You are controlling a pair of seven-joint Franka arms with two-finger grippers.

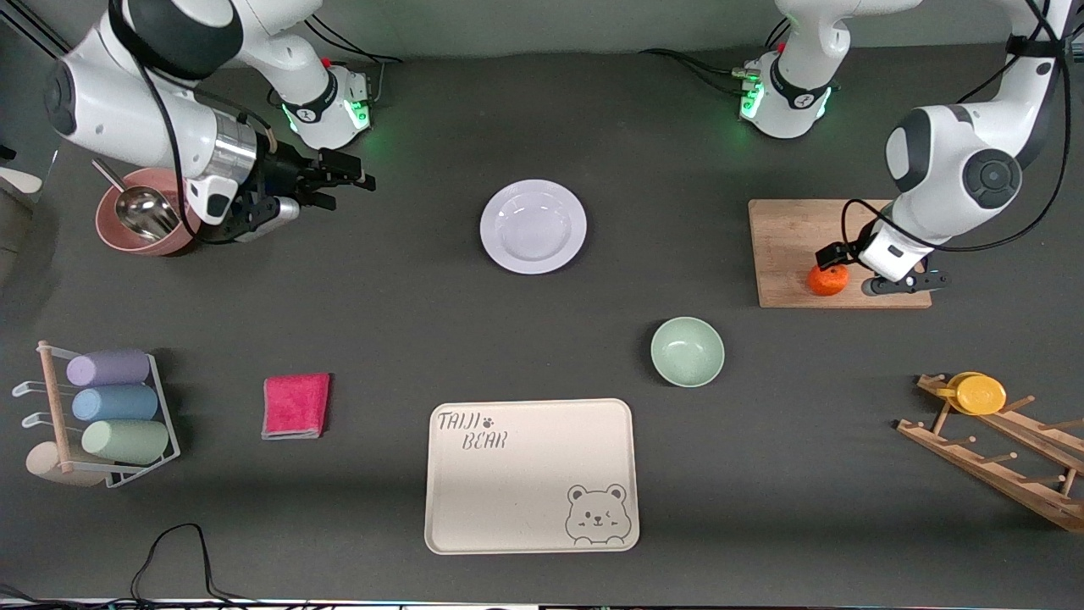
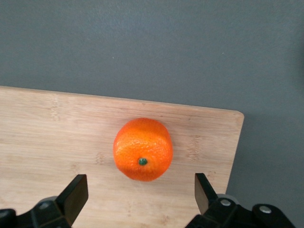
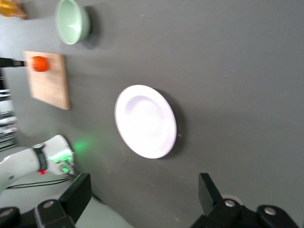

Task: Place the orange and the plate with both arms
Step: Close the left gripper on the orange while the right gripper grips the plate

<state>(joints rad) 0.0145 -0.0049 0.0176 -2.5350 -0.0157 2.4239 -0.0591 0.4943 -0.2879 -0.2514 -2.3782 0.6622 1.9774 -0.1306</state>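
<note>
While orange [image 2: 142, 149] lies below left pincer [image 2: 140, 194] fingers

White jointed arms [image 1: 957, 161], dark grey joints, black cables, green-lit bases [image 1: 783, 102]

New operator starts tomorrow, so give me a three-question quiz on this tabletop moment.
1. True or false: the left tool is shut on the orange.
2. What does the orange rest on? A) plate B) wooden board C) green bowl
3. Fill in: the right tool, open, hangs beside the pink ____.

Key: 1 false; its fingers stand open. 2 B. 3 bowl.
</note>
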